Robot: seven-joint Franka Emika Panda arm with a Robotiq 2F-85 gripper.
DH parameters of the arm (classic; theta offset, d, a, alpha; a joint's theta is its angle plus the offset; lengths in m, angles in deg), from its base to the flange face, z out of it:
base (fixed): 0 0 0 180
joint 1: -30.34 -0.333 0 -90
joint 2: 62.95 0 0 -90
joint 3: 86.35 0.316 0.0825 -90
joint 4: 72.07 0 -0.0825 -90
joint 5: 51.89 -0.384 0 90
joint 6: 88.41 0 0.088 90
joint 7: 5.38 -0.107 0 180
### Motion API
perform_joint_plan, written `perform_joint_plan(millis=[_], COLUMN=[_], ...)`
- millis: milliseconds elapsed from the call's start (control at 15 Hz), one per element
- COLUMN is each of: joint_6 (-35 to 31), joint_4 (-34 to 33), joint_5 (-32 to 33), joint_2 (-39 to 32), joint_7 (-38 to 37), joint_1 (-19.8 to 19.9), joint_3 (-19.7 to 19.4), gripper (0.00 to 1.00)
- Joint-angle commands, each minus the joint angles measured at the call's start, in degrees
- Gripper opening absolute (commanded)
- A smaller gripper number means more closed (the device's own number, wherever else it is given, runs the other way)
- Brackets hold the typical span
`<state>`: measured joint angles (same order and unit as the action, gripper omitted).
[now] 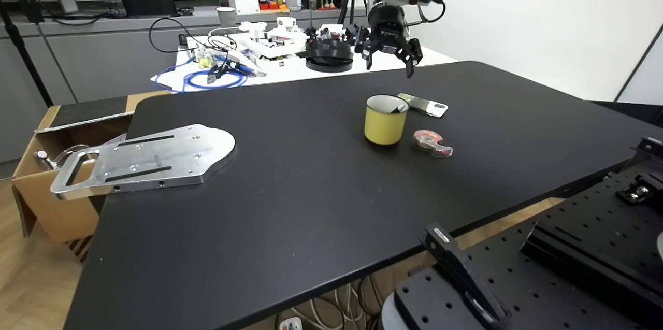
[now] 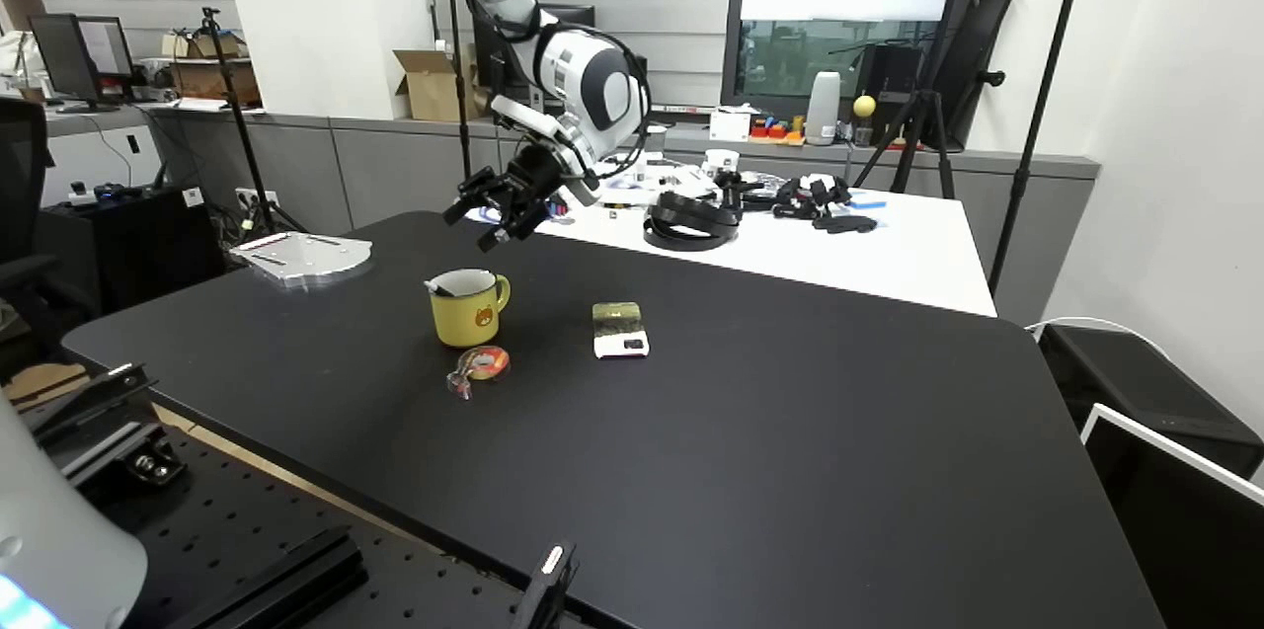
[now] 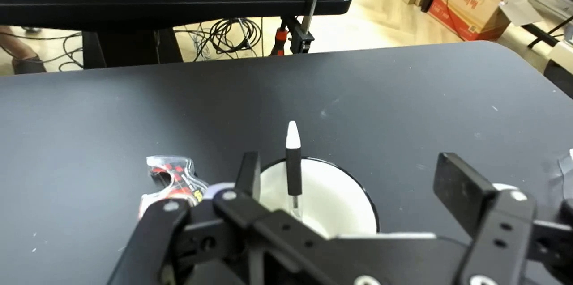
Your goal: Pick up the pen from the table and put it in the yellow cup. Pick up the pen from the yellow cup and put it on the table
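1. Currently, your pincer (image 3: 353, 177) is released, its fingers (image 3: 461, 191) spread wide apart; both exterior views show it hanging above the counter (image 1: 290, 216), higher than the yellow cup (image 1: 385, 128) and apart from it.
2. You have the pen (image 3: 293, 171) inside that cup, standing tilted with its white tip up and poking past the rim; its black grip comes next, then a clear section against the white interior.
3. Through the wrist view you see the cup's mouth between the two fingers, partly hidden by the pincer's own linkage.
4. Near the cup, you have a clear tape dispenser (image 1: 431, 142) with a pinkish-red roll, lying flat; a flat rectangular item (image 2: 620, 331), white at one end and olive at the other, also lies near.
5. Well apart from these, a silver metal plate (image 1: 166, 156) juts past the counter's edge; in an exterior view its handle end overlaps a cardboard box (image 1: 57, 211).
6. Beyond the counter stands a white table (image 2: 889, 264), where you can spot a black round item (image 1: 330, 54).
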<state>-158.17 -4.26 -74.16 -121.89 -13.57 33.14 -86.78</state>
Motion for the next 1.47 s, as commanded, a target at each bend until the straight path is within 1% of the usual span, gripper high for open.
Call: perform_joint_plan(millis=[0, 200, 333, 733, 1067, 1400], joint_6=[-3.83, -8.18, -10.47, -15.62, -19.83, -21.05], joint_4=[4.85, 10.13, 13.98, 21.52, 26.04, 28.58], joint_5=[4.7, 8.25, 9.51, 9.95, 9.99, 9.59], joint_2=[4.61, 8.3, 10.72, 15.41, 18.0, 19.44], joint_7=[3.28, 6.07, 7.6, 9.92, 10.35, 10.97], joint_1=[-1.42, -2.05, -1.91, -1.61, -1.61, -1.35], joint_3=[-0.34, -0.31, -0.02, 0.34, 0.38, 0.64], gripper=[1.0, 1.0, 1.0, 1.0, 1.0, 1.0])
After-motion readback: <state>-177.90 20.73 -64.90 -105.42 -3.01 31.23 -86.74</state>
